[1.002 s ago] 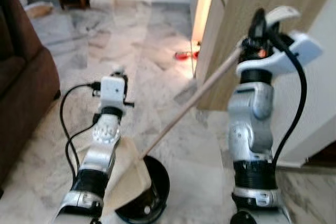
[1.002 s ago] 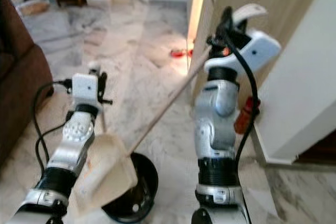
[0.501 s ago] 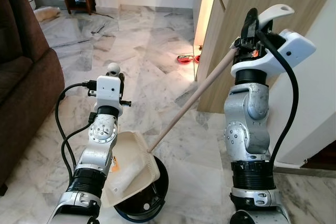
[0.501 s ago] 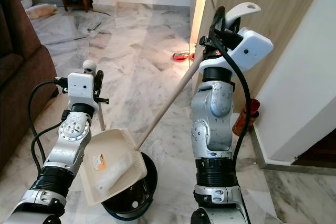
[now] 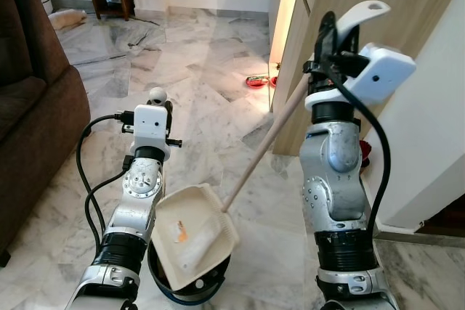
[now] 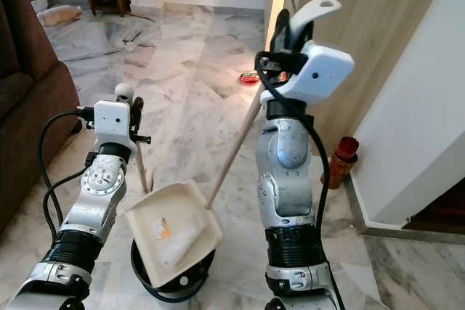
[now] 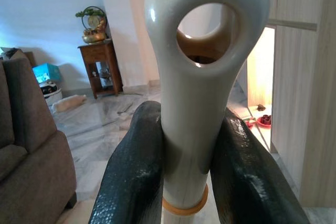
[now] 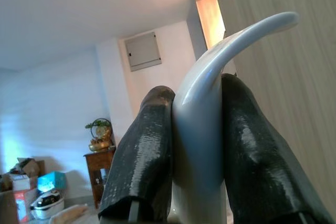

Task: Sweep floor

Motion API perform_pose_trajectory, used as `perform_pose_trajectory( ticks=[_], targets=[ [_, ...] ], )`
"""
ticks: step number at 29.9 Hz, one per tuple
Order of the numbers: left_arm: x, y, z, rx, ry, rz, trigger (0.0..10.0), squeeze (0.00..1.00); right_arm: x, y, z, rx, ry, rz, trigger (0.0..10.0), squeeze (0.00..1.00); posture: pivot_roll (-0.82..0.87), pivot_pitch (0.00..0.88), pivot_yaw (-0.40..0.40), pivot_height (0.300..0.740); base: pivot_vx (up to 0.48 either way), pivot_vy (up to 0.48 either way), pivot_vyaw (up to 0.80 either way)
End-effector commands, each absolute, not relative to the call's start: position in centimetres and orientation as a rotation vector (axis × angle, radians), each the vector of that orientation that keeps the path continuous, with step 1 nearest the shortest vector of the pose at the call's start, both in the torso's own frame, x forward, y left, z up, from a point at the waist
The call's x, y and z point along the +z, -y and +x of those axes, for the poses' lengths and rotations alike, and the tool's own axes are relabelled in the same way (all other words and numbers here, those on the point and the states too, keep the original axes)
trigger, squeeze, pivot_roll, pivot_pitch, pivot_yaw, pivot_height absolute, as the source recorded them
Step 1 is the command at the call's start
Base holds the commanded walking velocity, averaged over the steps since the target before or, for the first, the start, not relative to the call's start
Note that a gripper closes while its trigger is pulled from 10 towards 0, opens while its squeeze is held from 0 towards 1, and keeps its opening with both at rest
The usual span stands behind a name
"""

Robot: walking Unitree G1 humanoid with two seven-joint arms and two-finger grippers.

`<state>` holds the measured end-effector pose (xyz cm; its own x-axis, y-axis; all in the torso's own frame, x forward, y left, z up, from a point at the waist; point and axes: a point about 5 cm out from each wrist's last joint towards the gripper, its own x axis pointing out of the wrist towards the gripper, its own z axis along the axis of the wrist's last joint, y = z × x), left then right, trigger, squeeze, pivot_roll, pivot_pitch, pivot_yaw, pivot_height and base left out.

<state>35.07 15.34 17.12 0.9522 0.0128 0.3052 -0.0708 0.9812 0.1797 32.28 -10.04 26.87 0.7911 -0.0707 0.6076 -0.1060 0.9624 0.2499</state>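
Evidently the step in hand was emptying, not sweeping. The right gripper (image 5: 330, 30) had its two black fingers (image 8: 144, 150) pressed flat against the curved white grip (image 8: 210, 77), with no gap on either side. From between those jaws a wooden stick (image 5: 265, 143) ran down and away to the dustpan (image 5: 195, 234), which hung far below them, tilted over the black bin (image 5: 190, 290) on the marble floor (image 5: 203, 56). An orange mark (image 5: 181, 233) and a pale moulded ridge showed in the pan, but whether its load had gone into the bin could not be told.

The left gripper (image 5: 160, 103) was likewise closed tight on a white handle (image 7: 194, 77) with a hole through its tip. The tip stood out well past the fingertips, and an orange ring sat lower between the fingers. It was probably the broom's.

The next move seemed to call for tipping the pan more steeply from the stick's top end, keeping its lip above the bin's mouth so that nothing slid onto the floor.

The foot of the white handle was hidden behind the left arm and the pan. Most of the bin's rim was covered by the pan, and what the bin held could not be made out
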Motion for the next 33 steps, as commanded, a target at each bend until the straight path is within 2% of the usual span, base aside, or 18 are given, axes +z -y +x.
perform_pose_trajectory(
  ticks=[1, 12, 17, 33],
  targets=[
    [18.0, -14.9, 34.9, 0.032, 0.356, 0.182, 10.0, 0.00, 28.4, 9.8, 31.2, 0.013, 0.753, 0.290, 10.0, 0.00, 0.13, 0.039, -0.052, 0.740, 0.000, 0.000, 0.00],
    [18.1, -14.9, 35.0, 0.029, 0.362, 0.185, 10.0, 0.00, 29.5, 7.6, 28.4, -0.043, 0.878, 0.235, 10.0, 0.00, 0.13, 0.038, -0.053, 0.740, 0.000, 0.000, 0.00],
    [18.1, -14.8, 35.0, 0.028, 0.363, 0.187, 10.0, 0.00, 29.3, 5.4, 27.1, 0.028, 0.898, 0.205, 10.0, 0.00, 0.13, 0.035, -0.054, 0.740, 0.000, 0.000, 0.00],
    [18.0, -14.8, 35.1, 0.025, 0.365, 0.193, 10.0, 0.00, 30.2, 2.4, 23.1, 0.155, 1.009, 0.203, 10.0, 0.00, 0.13, 0.034, -0.055, 0.740, 0.000, 0.000, 0.00]
  ],
)
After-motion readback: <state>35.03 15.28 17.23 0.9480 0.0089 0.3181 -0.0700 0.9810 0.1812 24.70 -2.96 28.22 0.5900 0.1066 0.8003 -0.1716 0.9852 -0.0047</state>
